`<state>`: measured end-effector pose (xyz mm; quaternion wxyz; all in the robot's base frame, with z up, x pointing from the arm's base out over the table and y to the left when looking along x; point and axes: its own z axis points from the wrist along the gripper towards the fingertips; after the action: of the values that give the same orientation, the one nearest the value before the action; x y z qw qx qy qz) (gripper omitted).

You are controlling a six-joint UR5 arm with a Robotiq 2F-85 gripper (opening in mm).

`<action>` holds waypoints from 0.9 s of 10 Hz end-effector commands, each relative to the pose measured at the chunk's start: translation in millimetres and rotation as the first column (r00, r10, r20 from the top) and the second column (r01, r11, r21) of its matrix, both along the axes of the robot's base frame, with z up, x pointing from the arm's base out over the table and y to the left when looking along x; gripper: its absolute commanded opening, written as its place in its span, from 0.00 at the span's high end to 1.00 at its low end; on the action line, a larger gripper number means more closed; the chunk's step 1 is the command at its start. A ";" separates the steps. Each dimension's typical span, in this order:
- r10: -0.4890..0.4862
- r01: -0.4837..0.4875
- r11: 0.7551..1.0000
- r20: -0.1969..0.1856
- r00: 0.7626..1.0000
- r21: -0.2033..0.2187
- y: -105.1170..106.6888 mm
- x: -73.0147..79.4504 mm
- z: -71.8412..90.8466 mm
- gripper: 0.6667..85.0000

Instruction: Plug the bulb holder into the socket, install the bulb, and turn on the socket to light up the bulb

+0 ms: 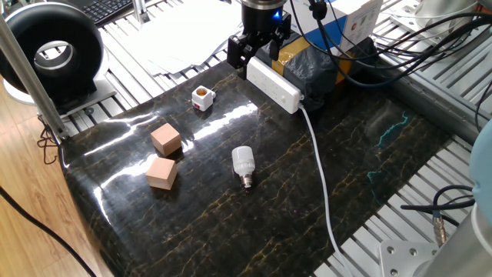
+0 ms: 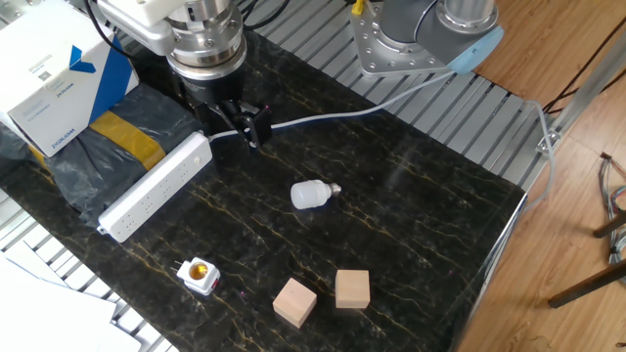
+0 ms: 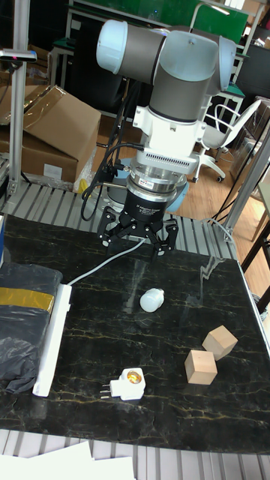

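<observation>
**Open end effector by the cable end, bulb holder at the far end of the strip**

From the tall fixed view, the socket (image 3: pixel 51 341) runs along the left side of the worktop (image 3: pixel 97 330). Its long axis points from the near edge back toward the arm. Its cable (image 3: pixel 90 271) leaves the back end and passes under the arm.

Next along, close to the near edge and just off the socket's front end, lies the bulb holder (image 3: pixel 126 387). Its orange threaded mouth faces up and its prongs stick out sideways toward the socket side.

Further right and well back, the end effector (image 3: pixel 139 241) hangs above the cable with its fingers spread and nothing between them. From there the holder lies toward the near edge and a touch left, well apart, at the opposite end of the strip.

The bulb (image 3: pixel 152 301) rests on its side roughly between the two, a little to the right, with its metal base pointing back and to the right. The wooden blocks (image 3: pixel 218 341) sit off at the right, clear of that line.

Nothing looks plugged in or screwed together yet, so fetching the holder seems to be the step in hand. I'd guess the reach comes forward past the bulb. With the prongs lying flat, the holder will probably need turning before they can go down into the socket's upward face.
</observation>
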<state>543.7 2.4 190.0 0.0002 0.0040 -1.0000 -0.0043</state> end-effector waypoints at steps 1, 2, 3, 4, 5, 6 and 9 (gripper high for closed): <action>0.063 -0.065 0.996 -0.039 0.997 -0.060 -14.1 -9.4 0.6 1.00; 0.063 -0.066 0.995 -0.047 0.997 -0.078 -18.9 -11.0 0.9 1.00; 0.060 -0.065 0.994 -0.058 0.997 -0.085 -20.8 -13.8 1.2 1.00; 0.053 -0.059 0.995 -0.067 0.996 -0.077 -18.8 -16.6 1.2 1.00; 0.052 -0.057 0.995 -0.072 0.996 -0.076 -18.4 -17.8 1.3 1.00; 0.063 -0.068 0.995 -0.075 0.995 -0.067 -16.5 -18.6 1.2 1.00; 0.089 -0.086 0.988 -0.016 0.996 0.130 35.6 -7.5 2.6 1.00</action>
<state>531.8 7.9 189.0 0.0225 0.0411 -0.9988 -0.0109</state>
